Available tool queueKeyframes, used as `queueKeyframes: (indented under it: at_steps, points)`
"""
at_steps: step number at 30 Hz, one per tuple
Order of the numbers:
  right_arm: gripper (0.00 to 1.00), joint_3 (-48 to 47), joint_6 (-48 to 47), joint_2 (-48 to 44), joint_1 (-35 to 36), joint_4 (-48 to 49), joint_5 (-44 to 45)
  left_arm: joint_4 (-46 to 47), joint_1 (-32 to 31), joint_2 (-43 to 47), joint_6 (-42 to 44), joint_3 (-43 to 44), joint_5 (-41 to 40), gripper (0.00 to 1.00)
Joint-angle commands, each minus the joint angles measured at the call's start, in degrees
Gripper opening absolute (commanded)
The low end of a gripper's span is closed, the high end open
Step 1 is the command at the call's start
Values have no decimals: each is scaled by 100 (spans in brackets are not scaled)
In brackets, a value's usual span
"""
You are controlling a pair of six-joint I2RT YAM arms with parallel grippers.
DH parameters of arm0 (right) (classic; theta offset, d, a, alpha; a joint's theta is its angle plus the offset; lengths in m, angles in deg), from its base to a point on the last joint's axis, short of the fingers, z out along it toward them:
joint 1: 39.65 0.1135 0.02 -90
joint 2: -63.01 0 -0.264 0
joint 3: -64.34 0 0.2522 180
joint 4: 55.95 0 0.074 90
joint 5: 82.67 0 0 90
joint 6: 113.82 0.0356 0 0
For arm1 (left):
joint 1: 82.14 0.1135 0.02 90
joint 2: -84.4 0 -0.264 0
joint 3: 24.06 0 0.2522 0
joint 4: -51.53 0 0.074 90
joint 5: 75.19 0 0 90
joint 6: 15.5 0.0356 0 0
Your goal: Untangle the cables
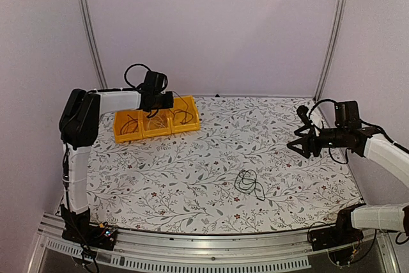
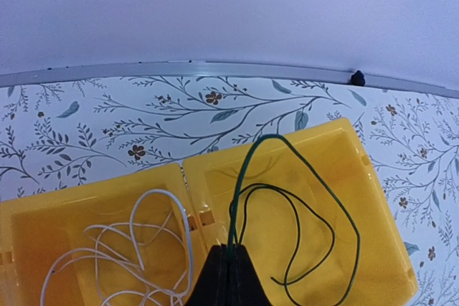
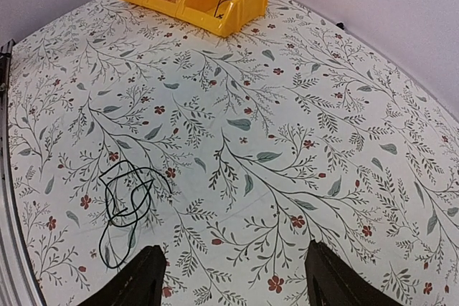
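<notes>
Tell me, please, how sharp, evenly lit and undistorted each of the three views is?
Top external: soft even light, faint shadows, the black cable thin but readable. Left wrist: green cable and yellow bin sharp, left gripper a blurred dark wedge, far table edge bowed by the lens. Right wrist: tablecloth crisp, right gripper dark and soft at the bottom.
</notes>
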Motion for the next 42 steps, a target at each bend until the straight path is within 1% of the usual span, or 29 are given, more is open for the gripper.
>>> queueKeyframes:
  at_steps: [1,3,6,17,23,24,27,29,32,38,42]
  points:
    - [71,48,-41,27,-17,31,-84,-73,63,144,63,117,255,0]
    - [71,41,-48,51,-15,28,-82,-247,45,-113,67,408,580,0]
    - [71,39,-57,69,-20,15,-66,-427,-43,-451,90,716,734,0]
    - [71,39,-102,87,-15,-11,-78,-396,-318,-740,53,812,869,0]
    - [71,4,-127,174,-18,-55,-132,-590,-326,-813,111,847,975,0]
    - [71,0,-135,188,-15,-66,-134,-619,-327,-806,135,848,991,2]
    - [71,-21,-142,236,-19,-82,-152,-739,-329,-743,170,856,961,14]
    - [71,-29,-153,242,-15,-91,-165,-810,-333,-646,196,840,912,20]
    - [71,-53,-155,285,-14,-120,-179,-878,-333,-389,229,750,846,25]
    - [72,-58,-157,277,-16,-117,-186,-775,-381,427,349,327,712,36]
    - [72,-71,-165,293,-17,-152,-235,-540,-472,1110,546,24,700,39]
